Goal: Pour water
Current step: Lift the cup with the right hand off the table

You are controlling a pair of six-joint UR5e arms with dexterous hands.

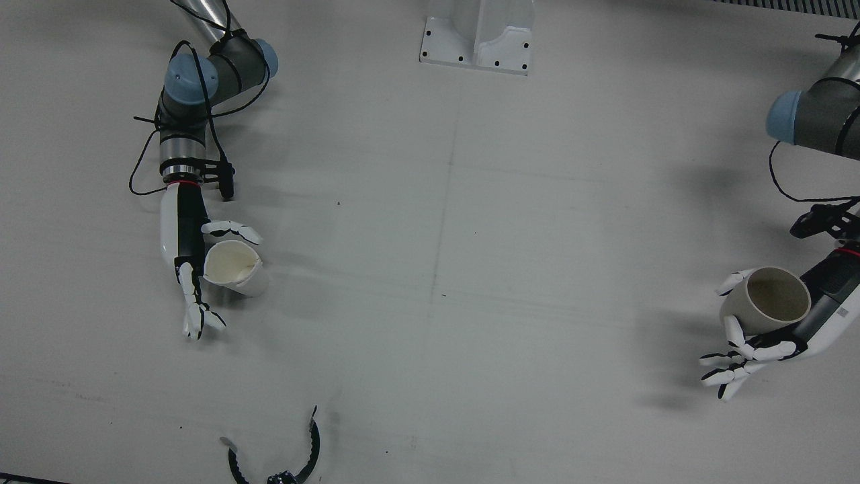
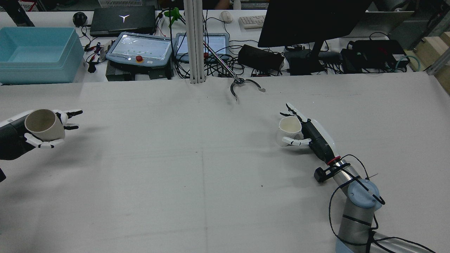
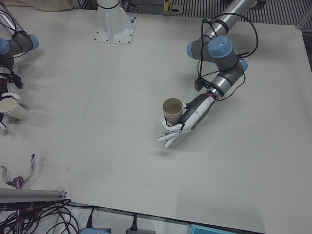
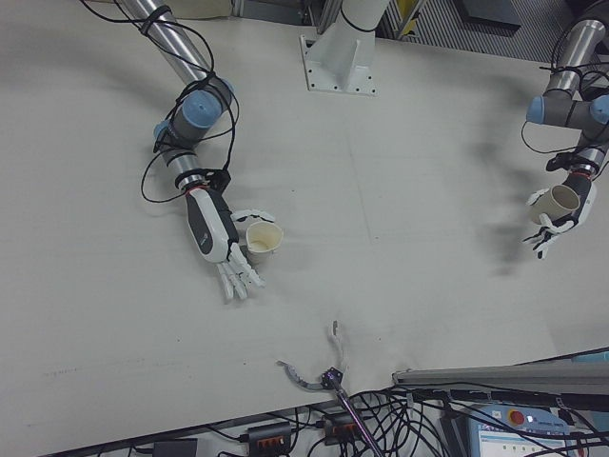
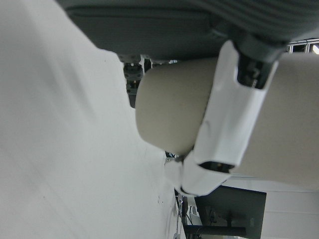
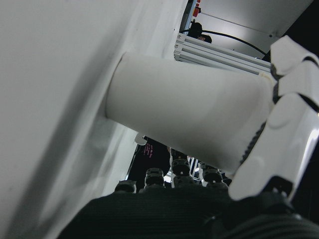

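1. Holding a beige cup in my left hand, raised off the worktop, far from the pedestal.
2. My right hand grips the white cup, resting on the worktop.
3. A black claw tool lies opposite the pedestal, between nothing.

A wide white table fills most of every view, with faint seams crossing it. Behind its far edge, a cluttered bench holds a light blue plastic bin, a closed black laptop, two teach pendants, a keyboard, a dark monitor and tangled cables. An aluminium post rises at the table's edge.
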